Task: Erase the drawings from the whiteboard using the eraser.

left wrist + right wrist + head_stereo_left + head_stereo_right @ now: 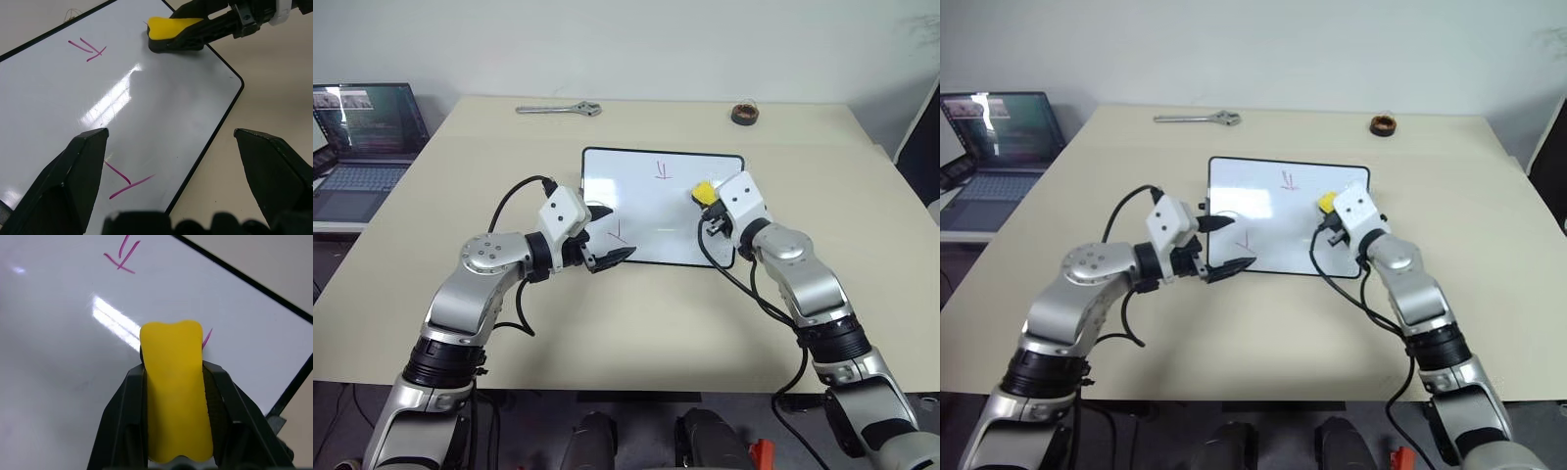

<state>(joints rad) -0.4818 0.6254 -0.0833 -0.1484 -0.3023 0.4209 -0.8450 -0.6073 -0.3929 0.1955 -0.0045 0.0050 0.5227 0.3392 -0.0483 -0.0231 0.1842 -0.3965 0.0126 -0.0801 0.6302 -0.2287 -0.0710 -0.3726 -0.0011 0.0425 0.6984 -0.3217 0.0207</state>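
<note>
1. The eraser (176,391) is clamped between the two fingers of the right gripper (709,199), yellow side up, its front end sticking out past the fingertips.
2. It sits over the right part of the whiteboard (636,206), close to the right frame edge; whether its dark underside touches the surface I cannot tell.
3. One of the drawings, a short red stroke (207,338), shows just beside the eraser's front corner.
4. A second mark (661,170), a few crossed red lines, lies near the board's far edge, left of the eraser and apart from it.
5. A third mark (128,182), an angled pair of lines, lies near the board's near edge, between the fingers of the left gripper (610,235).
6. The left gripper hangs with its jaws wide apart and empty over the board's near-left part, one finger over the board, the other by the near frame.
7. The middle of the board between the two grippers is bare glossy white.
8. The board lies flat on a beige table (607,323).
9. A wrench (560,110) and a brown tape roll (744,113) lie at the table's far edge, well apart from the board.
10. A laptop (362,147) stands open on a separate surface off the left side.
</note>
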